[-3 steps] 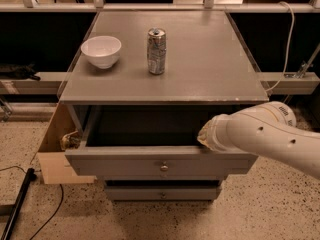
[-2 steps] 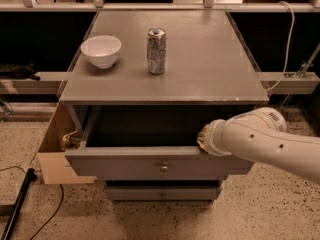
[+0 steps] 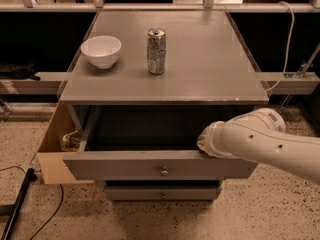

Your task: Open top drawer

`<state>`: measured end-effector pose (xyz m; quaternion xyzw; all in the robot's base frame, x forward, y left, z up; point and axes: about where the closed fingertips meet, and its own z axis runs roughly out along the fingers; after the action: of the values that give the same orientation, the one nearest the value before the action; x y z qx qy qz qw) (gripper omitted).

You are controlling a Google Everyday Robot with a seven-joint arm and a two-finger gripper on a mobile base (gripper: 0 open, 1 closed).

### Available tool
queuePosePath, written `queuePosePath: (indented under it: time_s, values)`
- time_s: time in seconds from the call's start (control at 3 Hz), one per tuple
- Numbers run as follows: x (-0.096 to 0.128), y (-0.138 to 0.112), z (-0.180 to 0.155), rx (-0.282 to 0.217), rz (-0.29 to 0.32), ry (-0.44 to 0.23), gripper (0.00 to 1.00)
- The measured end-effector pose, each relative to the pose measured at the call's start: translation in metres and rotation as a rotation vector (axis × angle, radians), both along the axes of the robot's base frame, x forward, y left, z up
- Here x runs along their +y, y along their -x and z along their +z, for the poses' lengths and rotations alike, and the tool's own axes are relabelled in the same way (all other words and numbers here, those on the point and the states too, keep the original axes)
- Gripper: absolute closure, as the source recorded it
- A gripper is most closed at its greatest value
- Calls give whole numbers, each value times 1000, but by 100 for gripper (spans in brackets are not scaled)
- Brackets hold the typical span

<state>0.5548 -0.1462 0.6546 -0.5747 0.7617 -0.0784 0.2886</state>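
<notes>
Apparently the top drawer (image 3: 125, 165) is pulled far out under the table top (image 3: 200, 69), so little remains; the gripper (image 3: 204, 144) is at its front's upper edge, and whether it clamps anything I cannot tell.

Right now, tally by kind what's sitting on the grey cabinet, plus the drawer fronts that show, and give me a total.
White round bowl: 1
Silver metal drink can: 1
Matte grey drawers with round knobs: 2, the pulled-out top drawer and a lower drawer
Total: 4
The gripper is at the top drawer's front edge, towards its right end.
</notes>
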Motion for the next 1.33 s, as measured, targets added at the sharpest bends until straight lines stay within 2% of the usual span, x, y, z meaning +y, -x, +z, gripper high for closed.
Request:
queuePosePath:
  time_s: [1.0,1.33]
  values:
    - [0,0,0,0,0,0,16]
    - [0,0,0,0,0,0,0]
